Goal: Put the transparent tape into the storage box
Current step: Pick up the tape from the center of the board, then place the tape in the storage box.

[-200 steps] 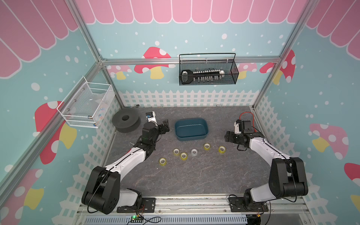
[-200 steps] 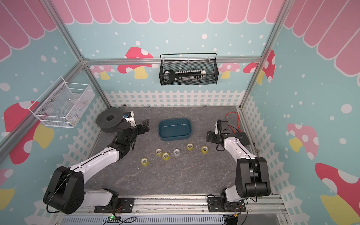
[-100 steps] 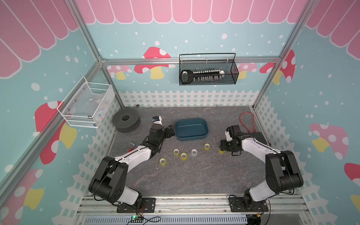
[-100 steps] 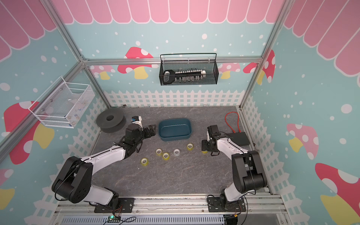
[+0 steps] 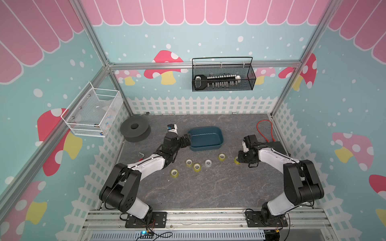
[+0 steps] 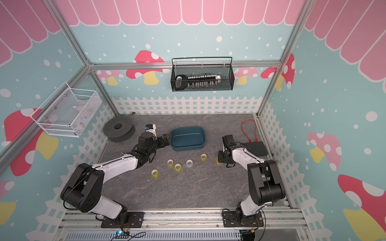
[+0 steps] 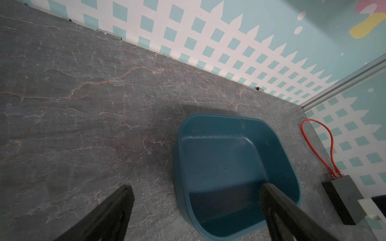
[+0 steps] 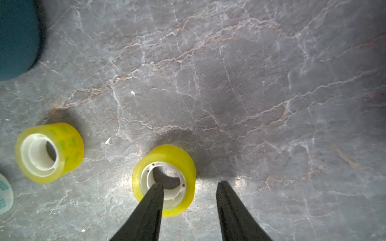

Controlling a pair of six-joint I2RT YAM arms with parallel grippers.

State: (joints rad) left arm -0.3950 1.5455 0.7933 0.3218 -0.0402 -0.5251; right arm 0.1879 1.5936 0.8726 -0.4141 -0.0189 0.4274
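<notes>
The storage box point(image 5: 205, 137) point(image 6: 187, 138), a dark teal tub, stands empty at mid table. Several transparent tape rolls lie in a loose row in front of it, most yellow-tinted point(image 5: 221, 157) point(image 6: 204, 157), one whitish point(image 5: 208, 163). My right gripper point(image 5: 240, 159) point(image 8: 190, 184) is down over the far-right roll point(image 8: 167, 154). One finger reaches into its white core, the other stands outside the wall with a gap, so the gripper is open. My left gripper point(image 5: 187, 140) point(image 7: 196, 187) is wide open and hovers above the box's point(image 7: 229, 162) left end, holding nothing.
A black foam spool point(image 5: 135, 131) sits at the back left, with a white mesh basket point(image 5: 93, 112) on the left wall. A black wire basket point(image 5: 222, 80) hangs on the back wall. An orange cable point(image 5: 265, 129) and a black box point(image 5: 275, 146) lie at the right. A hex key point(image 5: 142, 155) lies by the left arm.
My right gripper moved left and down onto the far-right roll, its jaws narrowing. My left gripper swung right from near the spool to the box's left end, staying open.
</notes>
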